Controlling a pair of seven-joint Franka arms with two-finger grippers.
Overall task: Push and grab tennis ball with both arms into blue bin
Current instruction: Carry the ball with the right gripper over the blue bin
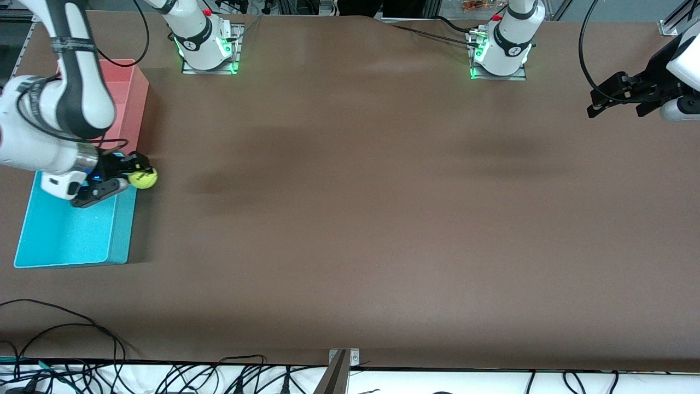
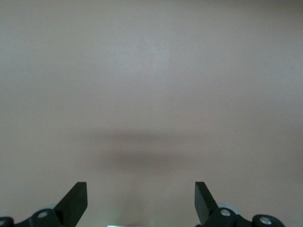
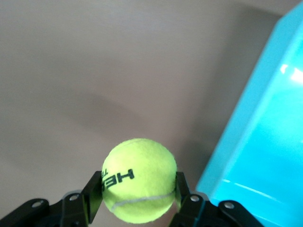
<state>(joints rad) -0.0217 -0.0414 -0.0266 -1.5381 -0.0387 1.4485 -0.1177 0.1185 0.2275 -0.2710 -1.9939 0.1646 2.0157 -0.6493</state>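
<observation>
My right gripper [image 1: 141, 176] is shut on the yellow-green tennis ball [image 1: 143, 178], held in the air well above the table beside the blue bin's [image 1: 65, 235] long wall. The right wrist view has the ball [image 3: 139, 179] clamped between both black fingers [image 3: 93, 196], its dark lettering showing, with the cyan wall of the blue bin [image 3: 258, 142] alongside. The left gripper [image 1: 615, 104] hangs open over bare table at the left arm's end, waiting. Its two fingertips [image 2: 75, 198] stand wide apart with nothing between them.
A pink bin [image 1: 128, 98] stands touching the blue bin's end, farther from the front camera. The right arm's forearm crosses over both bins. Black cables [image 1: 65, 339] trail along the table's near edge. Both arm bases [image 1: 208, 49] glow green.
</observation>
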